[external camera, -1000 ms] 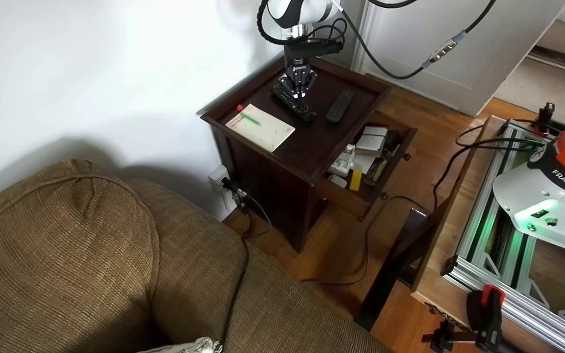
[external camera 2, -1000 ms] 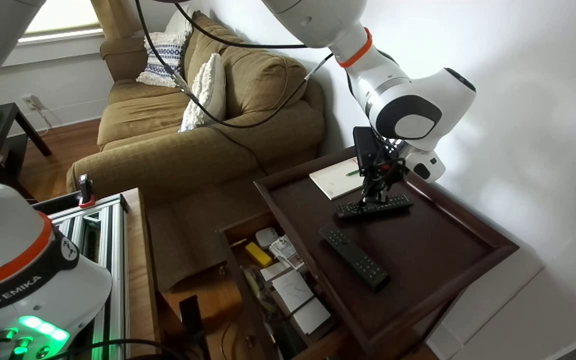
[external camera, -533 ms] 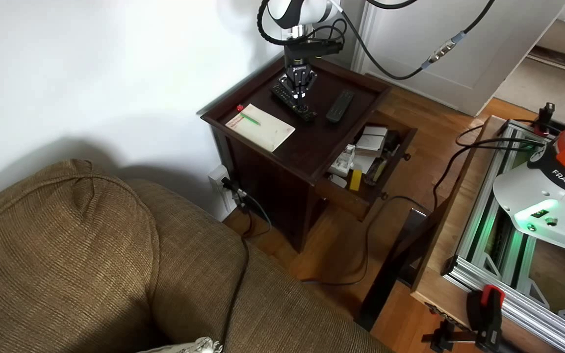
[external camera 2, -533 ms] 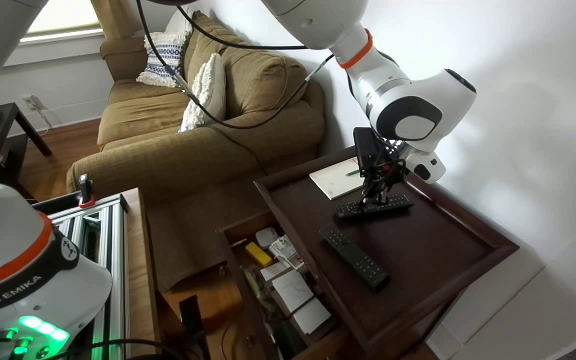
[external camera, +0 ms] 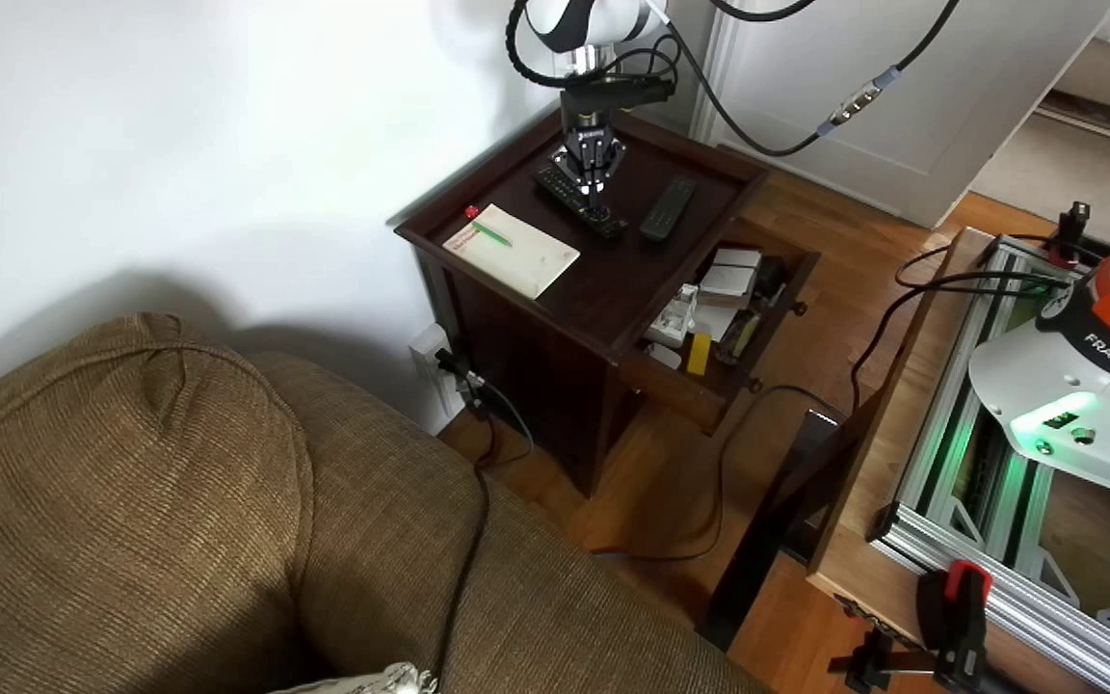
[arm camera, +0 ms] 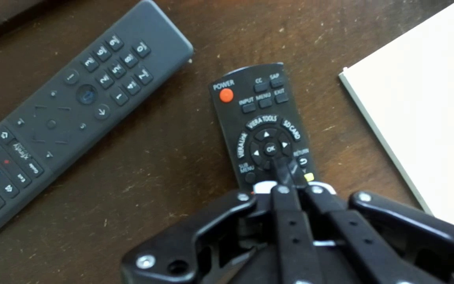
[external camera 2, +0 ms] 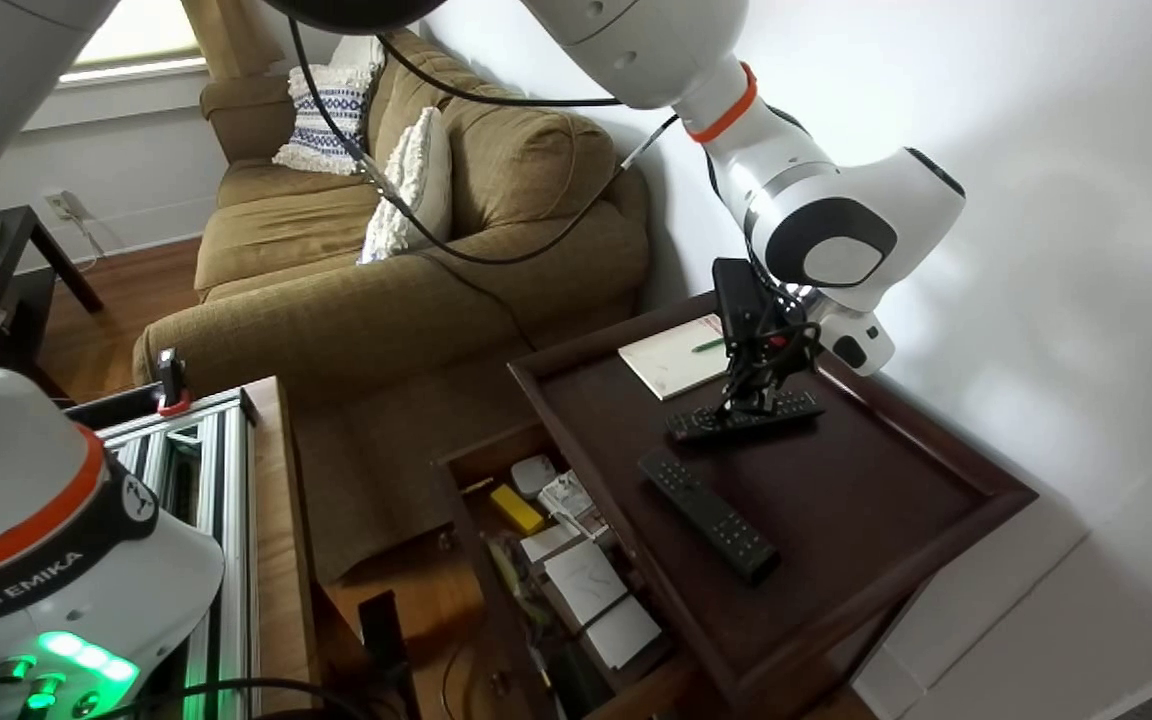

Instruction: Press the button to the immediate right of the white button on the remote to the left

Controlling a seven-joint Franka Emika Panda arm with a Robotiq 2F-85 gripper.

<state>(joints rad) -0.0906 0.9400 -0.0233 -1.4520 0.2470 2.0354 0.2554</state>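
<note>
The slim black remote lies on the dark wooden side table, under my gripper, in both exterior views [external camera: 605, 222] [external camera 2: 698, 425]. In the wrist view the remote [arm camera: 264, 126] shows a red power button, a round OK pad and a yellow button. I make out no white button on its visible part; its lower half is hidden behind my gripper. My gripper [arm camera: 286, 167] is shut and empty, pointing down. Its fingertips are at the lower right of the OK pad; whether they press is unclear. The gripper also shows in both exterior views [external camera: 594, 199] [external camera 2: 726, 410].
A second, stubbier black remote [external camera: 668, 208] lies beside it, also in the wrist view [arm camera: 81, 106]. A cream booklet [external camera: 526, 260] with a green pen [external camera: 491, 234] lies near the wall. The table's raised rim [external camera 2: 1016, 493] surrounds them. A full drawer [external camera 2: 496, 445] stands open.
My gripper and the slim remote under it have shifted very slightly towards the second remote's side over the last half second. The gripper stays shut. The other things have not moved.
</note>
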